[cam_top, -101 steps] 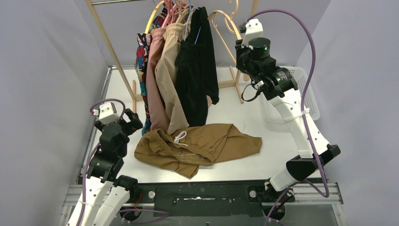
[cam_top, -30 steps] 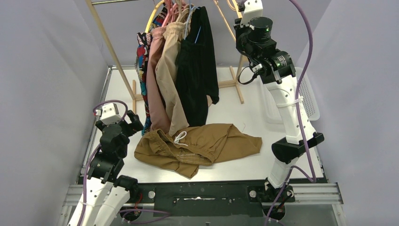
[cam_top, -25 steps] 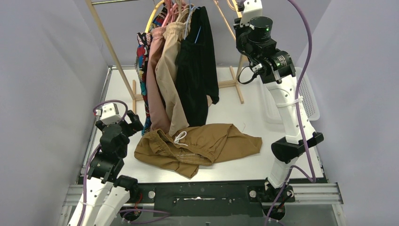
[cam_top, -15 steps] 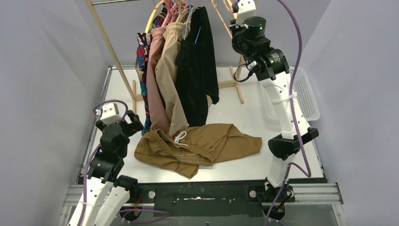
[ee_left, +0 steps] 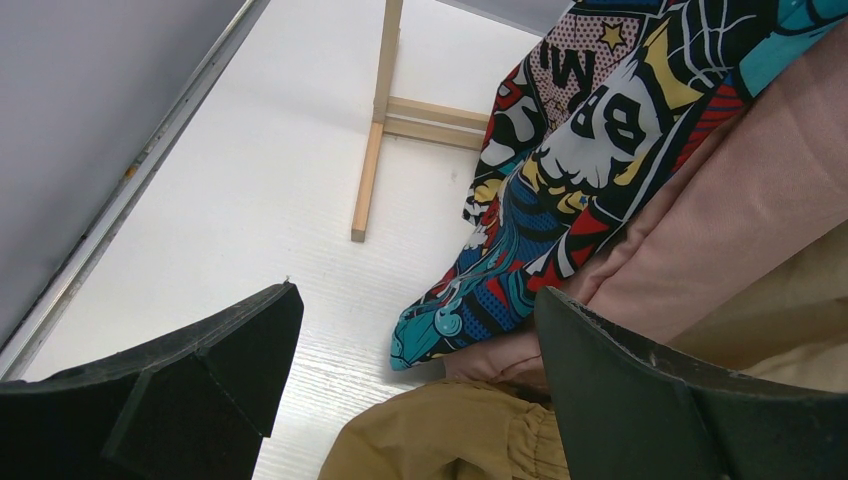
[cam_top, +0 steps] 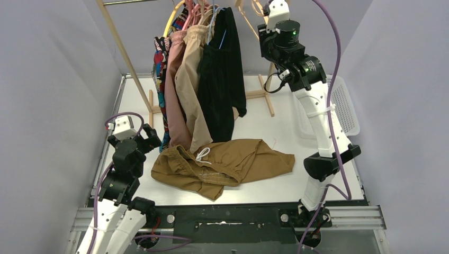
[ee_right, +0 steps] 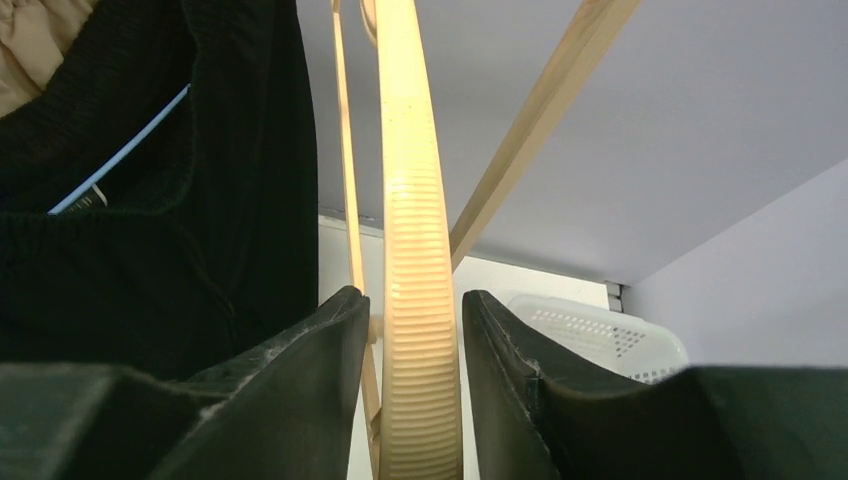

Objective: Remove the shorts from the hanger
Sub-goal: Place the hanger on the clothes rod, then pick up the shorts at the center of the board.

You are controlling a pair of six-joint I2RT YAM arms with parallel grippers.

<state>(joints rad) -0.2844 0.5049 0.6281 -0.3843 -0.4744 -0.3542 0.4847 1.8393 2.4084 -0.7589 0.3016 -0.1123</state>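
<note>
Left tool [ee_left: 418, 295]: fingers wide apart, nothing between them. It sits low over the desk [cam_top: 275, 121] at the left edge, just beside the hem of the comic-print shorts [ee_left: 560, 170].

Right tool [ee_right: 412, 295]: raised high at the rear, level with the top of the wooden rack [cam_top: 119, 45]. Its fingers straddle the ribbed arm of a pale bare hanger [ee_right: 420, 300]. I see a sliver of gap on one side, and the other finger is at or almost at the hanger. I cannot tell whether it is gripping.

Shorts, as found:
- The mustard-brown shorts [cam_top: 222, 165] are off the rack. They lie crumpled on the desk in front of the hanging row, with the white drawstring showing.
- The black shorts [cam_top: 222, 79] hang on the rack, nearest the right tool and just beside the bare hanger.
- The beige shorts [cam_top: 189, 79] hang next to the black pair.
- The dusty pink shorts [cam_top: 173, 106] hang next to the beige pair, with the comic-print pair beyond them at the far left of the row.

The lower hems of the hanging pairs reach down to the mustard-brown pair.

A white basket [cam_top: 347, 106] stands at the right edge of the desk, behind the right arm
</note>
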